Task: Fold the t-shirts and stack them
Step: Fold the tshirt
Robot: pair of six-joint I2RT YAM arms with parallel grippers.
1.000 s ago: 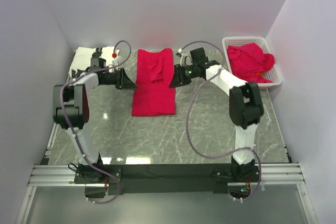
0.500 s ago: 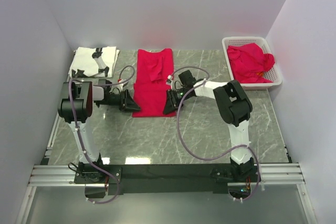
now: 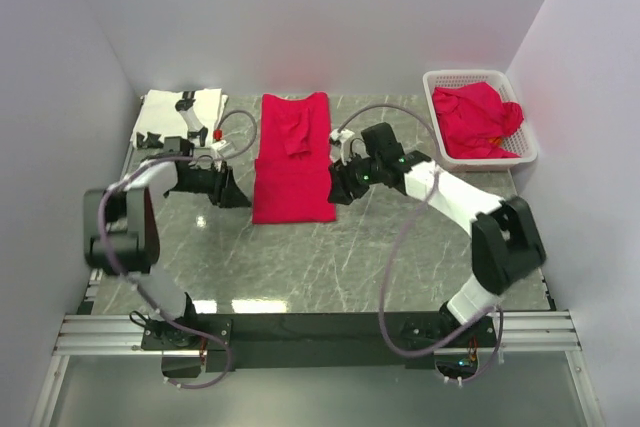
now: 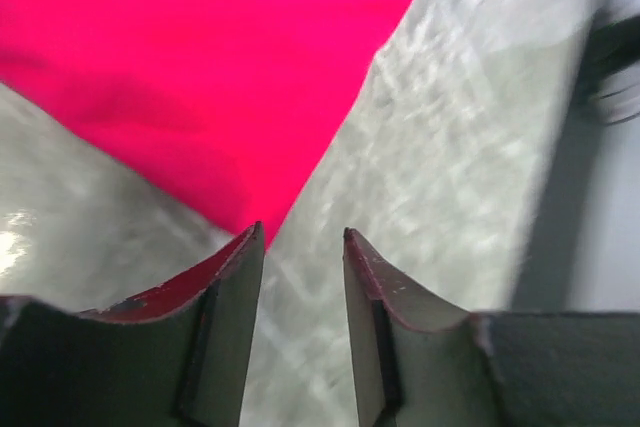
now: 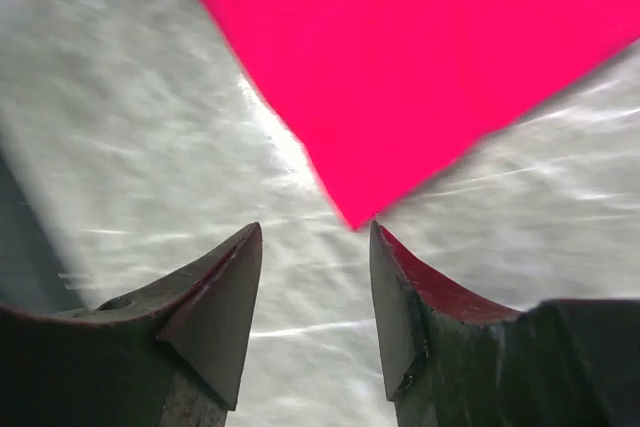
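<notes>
On the middle of the grey table [image 3: 300, 257] lay one red t-shirt [image 3: 292, 162], folded into a long strip. It was not a small square yet, so I think it needed one or two more folds from the near end. Far over in the back left corner sat the white t-shirt [image 3: 180, 112] with black marks. It looked folded, but it was too small to be sure. More red t-shirts [image 3: 478, 117] were heaped in the white basket [image 3: 465, 74] on the right, not folded at all. So most of the job was left to do.

The left gripper [image 3: 239, 196] was just beside the strip's near left corner. The right gripper [image 3: 334, 191] was just beside its near right edge. Both had their jaws apart with nothing in them. Each wrist view showed a red corner just ahead of the fingertips.
</notes>
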